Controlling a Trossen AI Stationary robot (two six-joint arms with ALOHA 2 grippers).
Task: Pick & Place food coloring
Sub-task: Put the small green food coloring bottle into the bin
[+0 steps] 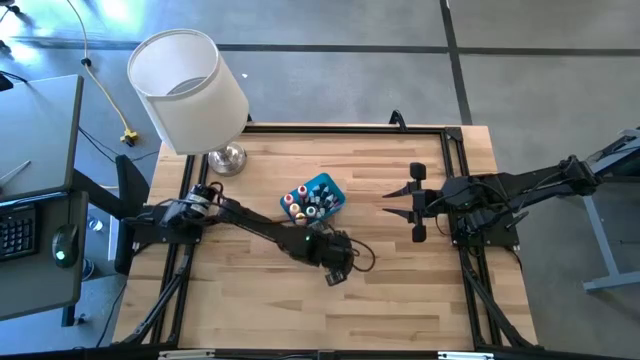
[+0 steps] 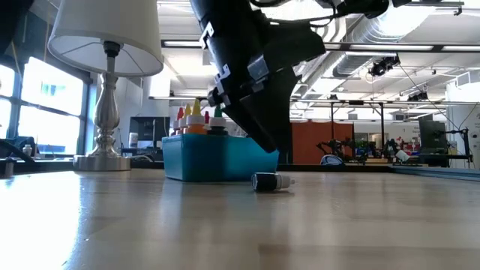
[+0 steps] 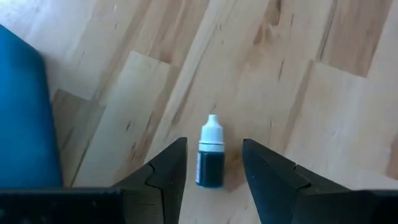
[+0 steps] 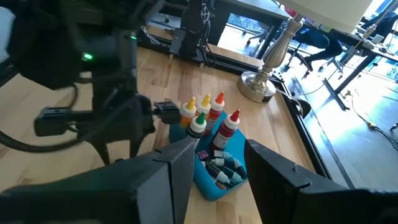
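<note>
One small dark food coloring bottle (image 3: 211, 163) with a white cap lies on its side on the wood, also seen in the low view (image 2: 271, 181), just on the near side of the teal bin (image 2: 214, 158). My left gripper (image 3: 212, 142) hangs over it, open, one finger on each side of the bottle without touching it. Several more bottles with red, orange, yellow and green caps (image 4: 210, 115) stand or lie in the bin (image 1: 333, 190). My right gripper (image 1: 390, 204) waits open to the right of the bin, pointing at it.
A table lamp with a white shade (image 1: 190, 88) and a silver base (image 1: 227, 158) stands at the table's far left, behind the bin. A black frame (image 1: 455, 150) runs along the table's edges. Bare wood lies on the near side of the bottle.
</note>
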